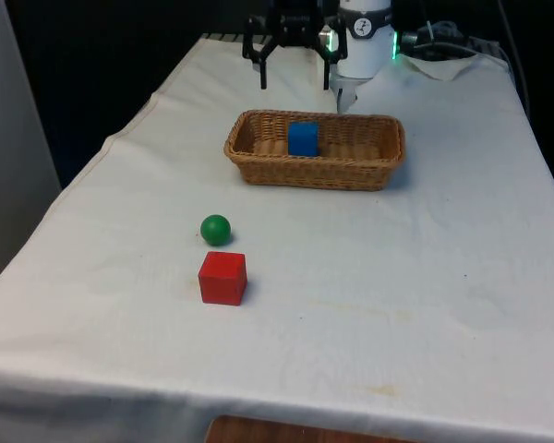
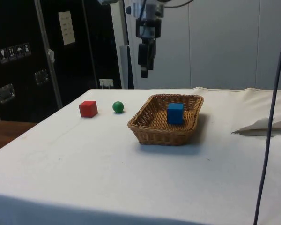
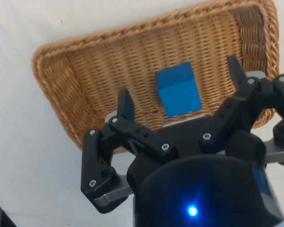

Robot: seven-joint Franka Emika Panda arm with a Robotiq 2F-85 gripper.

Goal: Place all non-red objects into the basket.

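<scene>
Hovering high over basket (image 1: 258,171), gripper (image 1: 295,78) empty, jaws spread; blue cube (image 1: 303,138) inside; green ball (image 1: 215,229) beside red cube (image 1: 222,278) on cloth.

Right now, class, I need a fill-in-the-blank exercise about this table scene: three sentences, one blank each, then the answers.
1. The blue wooden cube lies inside the woven wicker ____.
2. Beside the red wooden cube on the white cloth sits a small ball coloured ____.
3. The black two-finger gripper hangs above the basket with its fingers ____ and empty.

Missing words: basket; green; open
</scene>
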